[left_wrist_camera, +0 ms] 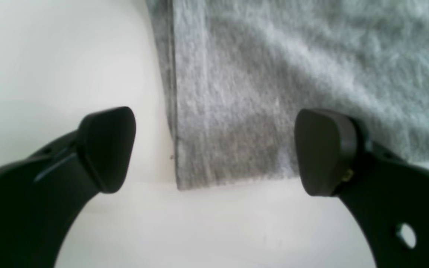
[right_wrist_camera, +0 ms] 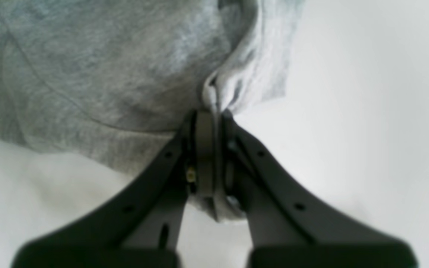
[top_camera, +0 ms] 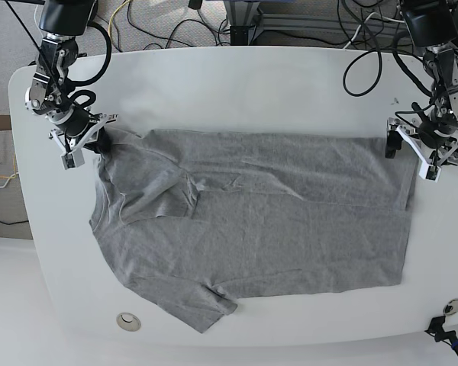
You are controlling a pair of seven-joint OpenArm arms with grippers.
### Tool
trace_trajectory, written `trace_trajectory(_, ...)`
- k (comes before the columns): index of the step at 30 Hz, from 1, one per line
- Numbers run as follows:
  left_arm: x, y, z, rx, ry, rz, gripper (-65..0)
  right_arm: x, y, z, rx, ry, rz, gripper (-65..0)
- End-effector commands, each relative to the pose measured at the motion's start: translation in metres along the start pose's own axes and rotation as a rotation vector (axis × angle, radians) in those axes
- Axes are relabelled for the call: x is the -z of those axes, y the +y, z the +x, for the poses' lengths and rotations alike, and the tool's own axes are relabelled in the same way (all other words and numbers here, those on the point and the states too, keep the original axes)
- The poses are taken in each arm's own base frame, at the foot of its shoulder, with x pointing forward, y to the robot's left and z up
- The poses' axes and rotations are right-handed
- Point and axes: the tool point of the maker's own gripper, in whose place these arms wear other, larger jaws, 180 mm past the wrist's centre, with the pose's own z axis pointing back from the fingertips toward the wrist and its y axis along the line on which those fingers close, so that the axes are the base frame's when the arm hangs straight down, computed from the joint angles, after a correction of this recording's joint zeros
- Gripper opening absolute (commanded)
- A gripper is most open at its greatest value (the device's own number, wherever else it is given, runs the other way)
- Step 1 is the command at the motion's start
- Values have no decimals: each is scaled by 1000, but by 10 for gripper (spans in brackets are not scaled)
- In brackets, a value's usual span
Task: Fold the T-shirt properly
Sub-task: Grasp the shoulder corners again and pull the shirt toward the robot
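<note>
The heather-grey T-shirt (top_camera: 252, 221) lies spread on the white table (top_camera: 252, 84), plain side up, wrinkled, with a sleeve pointing to the front. My right gripper (top_camera: 94, 145) is at the shirt's far left corner. In the right wrist view it (right_wrist_camera: 212, 119) is shut on a bunched fold of the T-shirt (right_wrist_camera: 106, 67). My left gripper (top_camera: 412, 155) is at the shirt's far right corner. In the left wrist view it (left_wrist_camera: 214, 152) is open, and a hemmed corner of the T-shirt (left_wrist_camera: 274, 74) lies flat between the jaws.
Cables (top_camera: 237, 23) run behind the table's far edge. A round grommet (top_camera: 127, 321) sits near the front left edge. A cable connector (top_camera: 443, 328) is at the front right corner. Bare table surrounds the shirt on all sides.
</note>
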Motion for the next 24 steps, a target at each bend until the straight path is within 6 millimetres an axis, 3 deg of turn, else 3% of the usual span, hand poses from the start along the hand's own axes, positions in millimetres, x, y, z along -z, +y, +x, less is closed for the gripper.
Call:
trace_trajectory(1, -1, 11, 3, -5, -11, 16, 0, -2, -5, -10, -24, 60, -13, -650)
trace_trajectory(4, 6, 10, -8, -30, 18, 4, -52, -2, -5, -10, -22, 60, -14, -650)
trace_trajectory(13, 7, 10, -17, -42, 37, 1, -598, -1, -3, -12, -18, 62, -10, -650)
trace_trajectory(18, -9, 1, -31, 4, 54, -2, -613, -10, -1, -31, -27, 100, -11, -650)
trace_trajectory(22, -31, -13, -46, 69, 72, -15, -612, -30, 9, -54, -62, 136, -7, -650)
trace_trajectory(24, -44, -22, -61, 97, 98, -29, -612, -47, 5, -67, -60, 152, -33, -650)
